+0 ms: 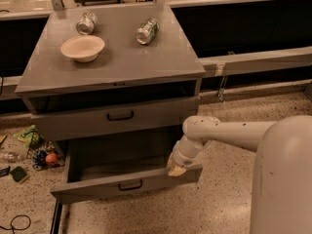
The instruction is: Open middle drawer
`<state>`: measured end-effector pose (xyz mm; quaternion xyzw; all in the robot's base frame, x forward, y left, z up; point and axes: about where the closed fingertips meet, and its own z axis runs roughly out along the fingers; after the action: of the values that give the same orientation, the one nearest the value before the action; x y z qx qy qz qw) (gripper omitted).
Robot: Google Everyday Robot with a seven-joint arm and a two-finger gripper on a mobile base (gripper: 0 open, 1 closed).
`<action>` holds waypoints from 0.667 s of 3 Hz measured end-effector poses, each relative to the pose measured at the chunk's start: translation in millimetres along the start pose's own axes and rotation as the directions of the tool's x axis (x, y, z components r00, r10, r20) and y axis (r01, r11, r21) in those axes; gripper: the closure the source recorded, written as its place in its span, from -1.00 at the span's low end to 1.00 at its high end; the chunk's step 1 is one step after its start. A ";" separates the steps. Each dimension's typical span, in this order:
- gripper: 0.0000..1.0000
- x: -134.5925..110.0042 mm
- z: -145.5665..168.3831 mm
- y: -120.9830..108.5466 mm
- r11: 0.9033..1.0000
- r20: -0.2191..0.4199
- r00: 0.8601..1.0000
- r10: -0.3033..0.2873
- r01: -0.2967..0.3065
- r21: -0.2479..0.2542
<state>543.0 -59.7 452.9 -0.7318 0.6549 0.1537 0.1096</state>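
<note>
**Middle drawer and tool.** The middle drawer (97,190), a grey metal drawer with a flat front and a small black bar handle (130,185), is standing well out of the grey cabinet (197,89), and its dark interior is lying exposed. It is sitting below the upper drawer (73,125), which is projecting only slightly. The tool (176,169), at the end of the white arm (229,130) reaching in from the right, is touching the top edge of the drawer front at its right end. It is partly open, and whether it is gripping that edge cannot be told. On the counter (122,67), a cream bowl (82,48) is sitting upright, and two cans (147,30) are lying on their sides behind it.
</note>
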 end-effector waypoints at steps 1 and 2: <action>0.18 -7.5 -30.5 -30.6 0.994 -0.030 0.998 -0.057 0.059 0.091; 0.66 -14.1 -60.8 -66.4 0.976 -0.059 0.994 -0.096 0.106 0.188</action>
<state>612.5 -60.8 511.8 -0.7537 0.6312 0.0662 0.1706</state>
